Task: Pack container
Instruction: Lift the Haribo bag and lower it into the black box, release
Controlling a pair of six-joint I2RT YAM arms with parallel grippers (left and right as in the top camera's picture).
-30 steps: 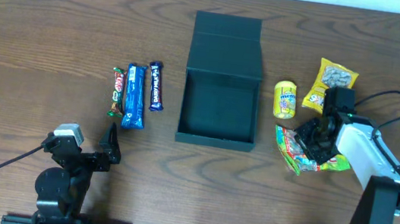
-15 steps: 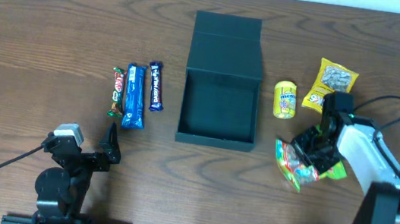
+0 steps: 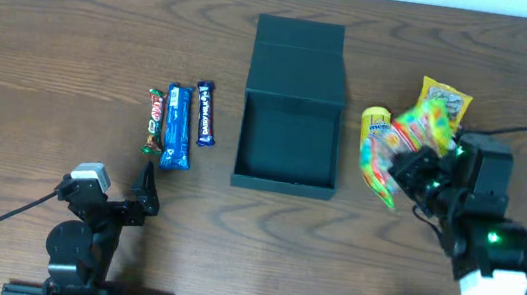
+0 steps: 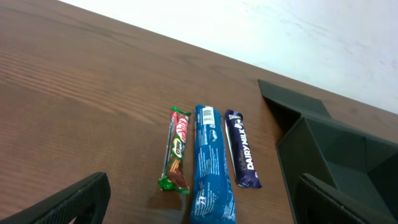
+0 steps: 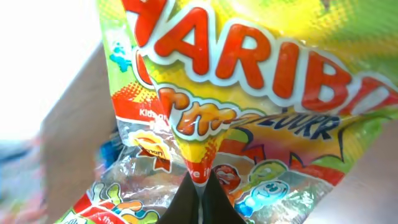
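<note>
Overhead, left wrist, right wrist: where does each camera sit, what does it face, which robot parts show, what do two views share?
Overhead: above table, facing down on container; left tool and right tool show.
Left wrist: behind the left tool, facing bars and container; own fingers in lower corners.
Right wrist: against the Haribo bag; own fingertips pinch it.
Shared: overhead and left wrist show the Dairy Milk bar.
</note>
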